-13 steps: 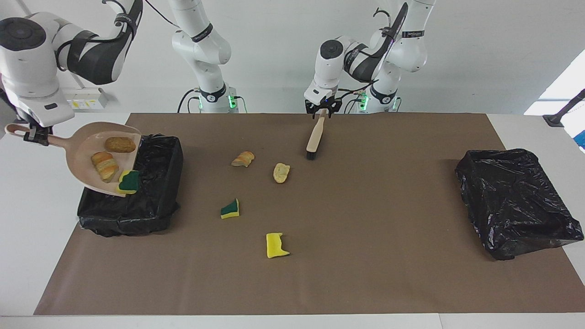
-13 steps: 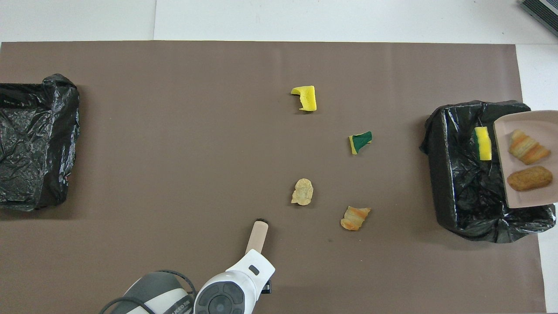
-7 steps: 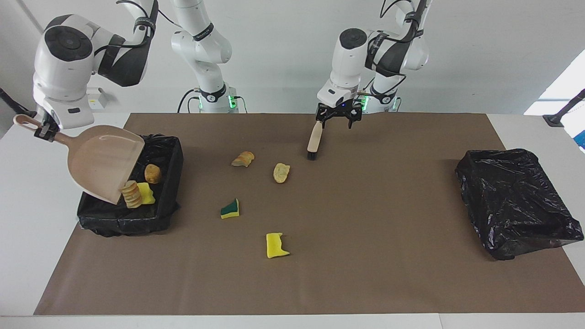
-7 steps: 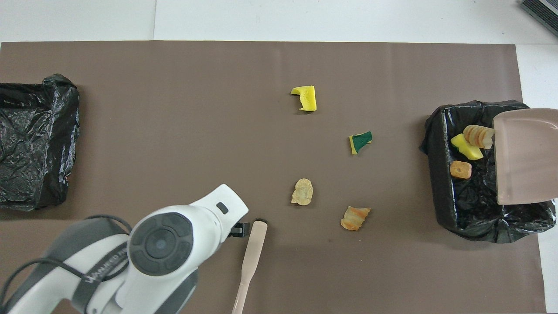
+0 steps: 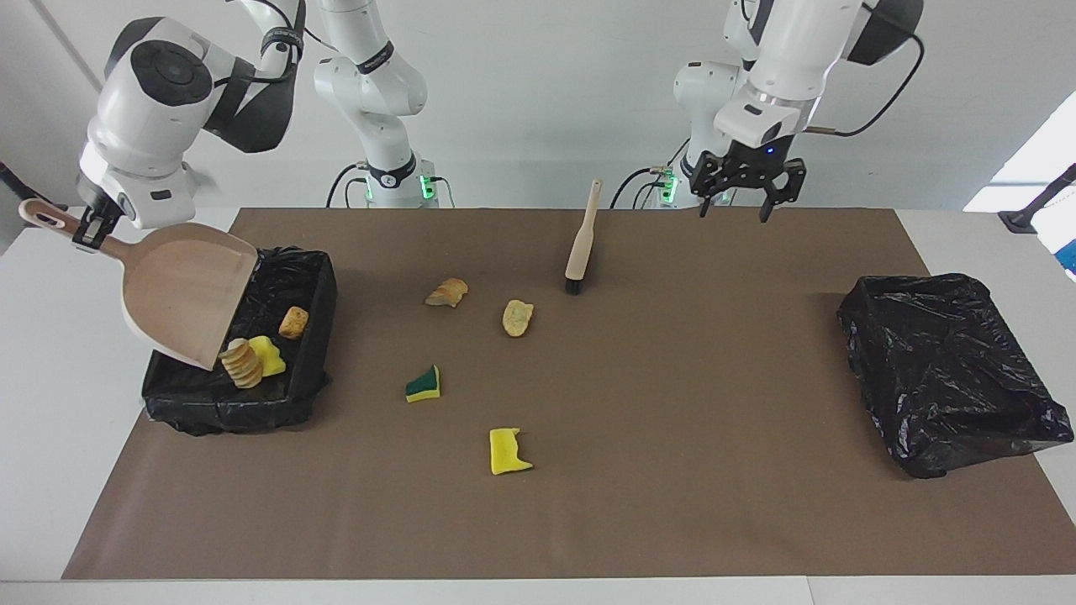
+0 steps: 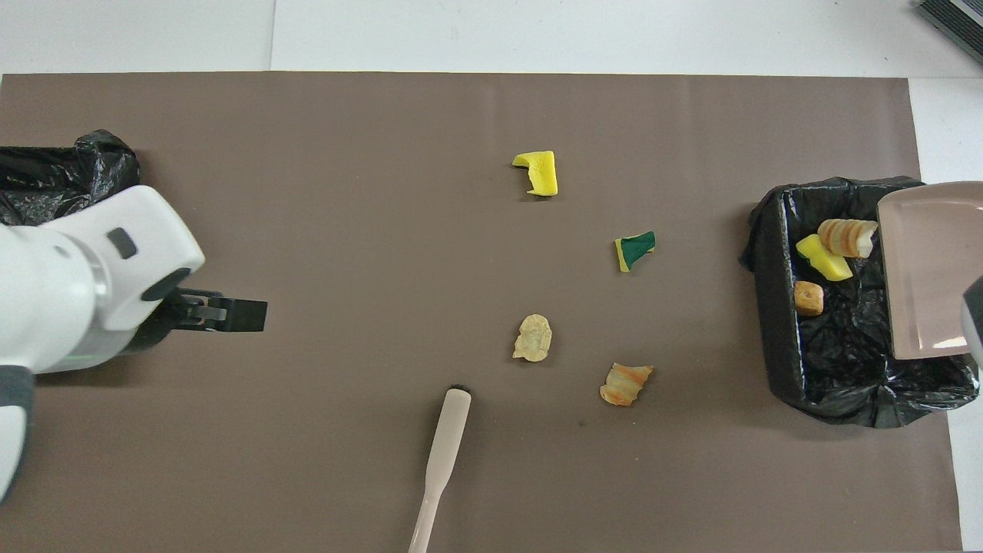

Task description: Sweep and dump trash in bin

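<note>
Three bits of trash [image 5: 256, 353] are already in the bin [image 5: 315, 336] at the right arm's end; four scraps [image 5: 471, 353] are left on the mat. The right gripper [image 5: 84, 231] pinches the tilted dustpan [image 5: 185, 290] over it. The left gripper [image 5: 744, 189], fingers spread, hangs empty, brush [image 5: 580, 248] lying unheld. Roughly halfway done.

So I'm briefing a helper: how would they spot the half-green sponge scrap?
On the brown mat, four scraps lie loose between the two black bins. The green-and-yellow wedge is the one nearest the bin with trash in it, and the only scrap with dark green.
</note>
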`<state>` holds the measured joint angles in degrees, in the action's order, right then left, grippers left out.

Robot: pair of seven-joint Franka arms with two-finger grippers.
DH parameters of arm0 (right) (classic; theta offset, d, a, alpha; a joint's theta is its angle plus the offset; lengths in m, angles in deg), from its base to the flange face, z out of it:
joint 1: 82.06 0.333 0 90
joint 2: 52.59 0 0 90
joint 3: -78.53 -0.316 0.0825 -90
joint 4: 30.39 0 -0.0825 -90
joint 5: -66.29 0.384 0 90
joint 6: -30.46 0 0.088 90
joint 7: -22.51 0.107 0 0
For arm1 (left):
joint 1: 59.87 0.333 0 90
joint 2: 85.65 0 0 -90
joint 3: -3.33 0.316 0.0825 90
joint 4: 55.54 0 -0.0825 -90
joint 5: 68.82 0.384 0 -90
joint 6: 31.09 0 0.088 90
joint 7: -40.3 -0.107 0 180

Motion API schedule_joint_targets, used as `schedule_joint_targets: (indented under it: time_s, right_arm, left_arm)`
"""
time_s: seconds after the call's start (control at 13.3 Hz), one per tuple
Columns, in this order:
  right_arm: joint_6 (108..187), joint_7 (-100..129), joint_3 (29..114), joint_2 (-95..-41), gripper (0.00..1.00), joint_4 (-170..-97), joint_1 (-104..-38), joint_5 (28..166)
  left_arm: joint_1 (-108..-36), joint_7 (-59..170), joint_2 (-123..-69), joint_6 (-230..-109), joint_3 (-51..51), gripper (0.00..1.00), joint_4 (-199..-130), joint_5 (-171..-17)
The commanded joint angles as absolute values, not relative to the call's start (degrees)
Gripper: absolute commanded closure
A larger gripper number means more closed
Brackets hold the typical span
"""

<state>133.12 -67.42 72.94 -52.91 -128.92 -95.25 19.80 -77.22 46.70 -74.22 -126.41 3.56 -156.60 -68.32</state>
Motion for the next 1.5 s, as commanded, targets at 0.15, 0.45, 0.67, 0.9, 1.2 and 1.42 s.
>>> schedule_joint_targets:
  time_s: [0.15,0.45,0.67,0.9,1.2,1.42]
  right_arm:
    - [133.8,-65.9,72.3,-52.1,1.0,-126.6,-95.2,19.8]
    - [133.6,-65.6,71.8,-52.2,1.0,-126.5,-95.3,27.5]
    - [133.7,-61.7,71.8,-52.2,1.0,-126.6,-95.9,35.1]
    - [133.5,-54.5,71.7,-52.0,1.0,-127.3,-95.2,42.5]
    - [132.0,-34.0,70.9,-50.4,1.0,-130.8,-90.1,47.6]
    - [132.2,-19.4,70.9,-52.0,1.0,-131.2,-84.5,51.0]
  left_arm:
    - [-69.2,39.8,-82.2,-113.4,3.2,0.0,-138.5,-68.4]
    - [-63.4,38.1,-84.8,-111.4,3.1,0.0,-134.3,-70.6]
    - [-62.0,36.3,-83.6,-112.0,2.7,0.0,-134.8,-71.3]
    - [-61.9,35.7,-84.1,-112.0,2.7,0.0,-134.9,-70.9]
    - [-62.0,33.8,-84.9,-112.1,2.6,0.0,-134.5,-70.5]
    - [-61.9,33.7,-82.2,-112.4,2.7,0.0,-138.7,-70.6]
